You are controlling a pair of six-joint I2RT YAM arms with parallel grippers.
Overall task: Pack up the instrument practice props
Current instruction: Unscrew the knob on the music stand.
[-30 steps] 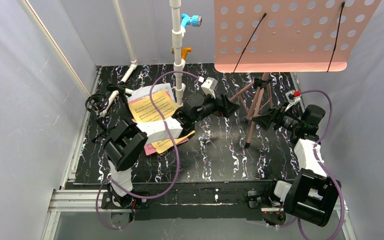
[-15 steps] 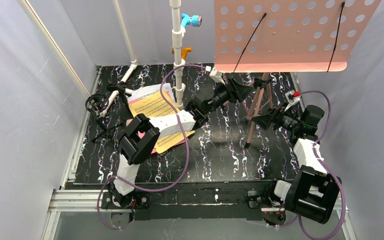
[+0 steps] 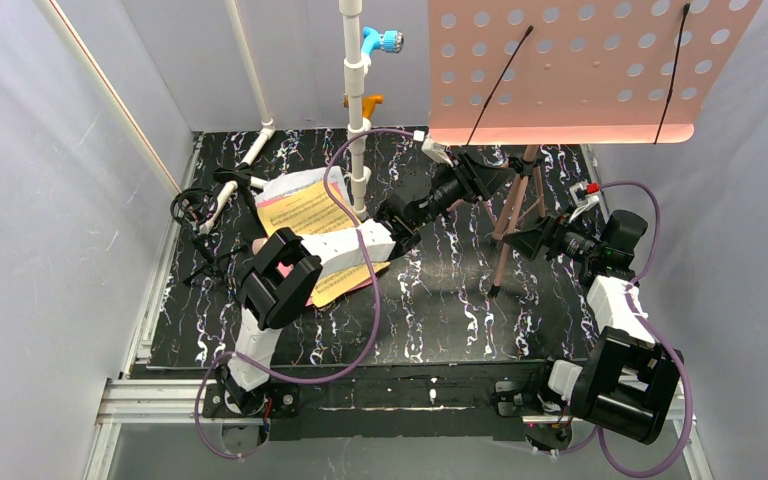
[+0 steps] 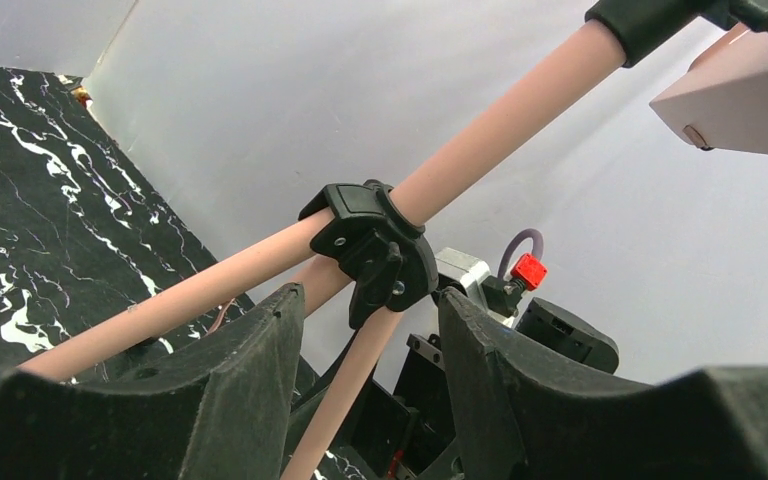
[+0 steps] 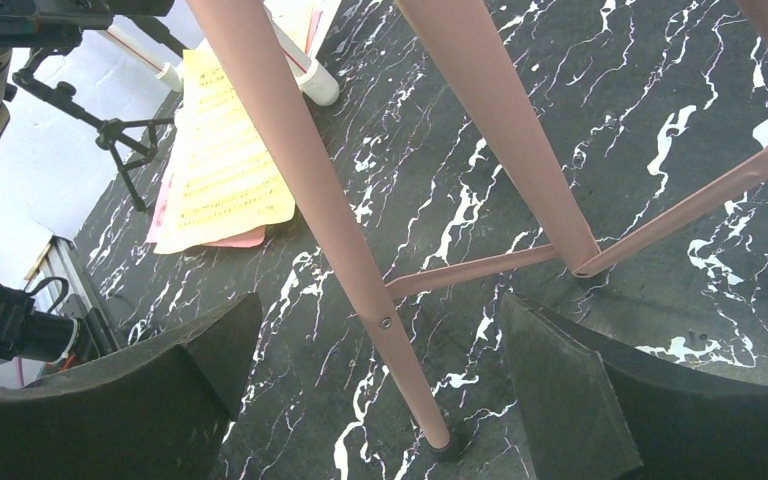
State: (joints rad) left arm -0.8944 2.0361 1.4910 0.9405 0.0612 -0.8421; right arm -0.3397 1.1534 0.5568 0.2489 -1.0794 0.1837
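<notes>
Pink tripod music stand with hole-punched desk (image 3: 570,90) stands upright, far right on the black marbled table (image 3: 440,310). My left gripper (image 4: 370,305) is half open just beside its black leg hub (image 4: 375,245), holding nothing; my right gripper (image 5: 380,320), fully open and empty, faces one leg (image 5: 350,250).

The music stand (image 4: 500,120) reads to me as smooth, satin pink tubing, likely painted metal, with a black moulded-plastic collar (image 4: 375,245). The table (image 5: 660,150) is smooth black marble-look, the yellow pages (image 5: 220,170) matt paper, and the jaws grainy matt black.

Overhead and close wrist views share the stand (image 3: 560,100).
</notes>
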